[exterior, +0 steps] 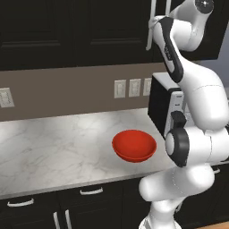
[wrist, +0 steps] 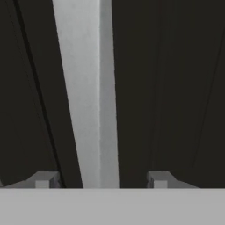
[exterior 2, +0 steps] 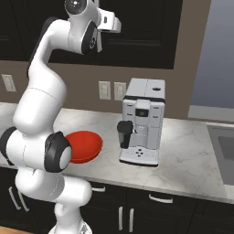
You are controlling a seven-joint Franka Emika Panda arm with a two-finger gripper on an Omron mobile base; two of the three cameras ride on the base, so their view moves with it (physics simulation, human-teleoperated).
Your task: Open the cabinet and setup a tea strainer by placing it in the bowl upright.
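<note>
Silver, a long handle (wrist: 88, 92) runs top to bottom through the hand view, left of centre, set against the near-black door of the upper cabinet (exterior: 67, 27). The two grey fingertips (wrist: 44, 179) of the hand (wrist: 100, 180) rise at the bottom of that frame, one on each side of the bar, spread apart with a gap on both sides, so nothing is clamped yet. The bar sits nearer the left tip than the right.

In the left base view the white arm reaches to the upper right of the frame, where the handle shows beside the wrist. The doors look shut.

The step in hand appears to be gripping the handle. To do it well, the hand would likely shift so the bar sits midway between the tips, then close squarely across it before pulling, following the arc of the door's swing.

A glossy red bowl (exterior: 134, 145) sits lower centre on the pale marble tabletop (exterior: 53, 138), beside a coffee machine (exterior 2: 141, 121). The strainer is not visible; presumably it is behind the doors.
</note>
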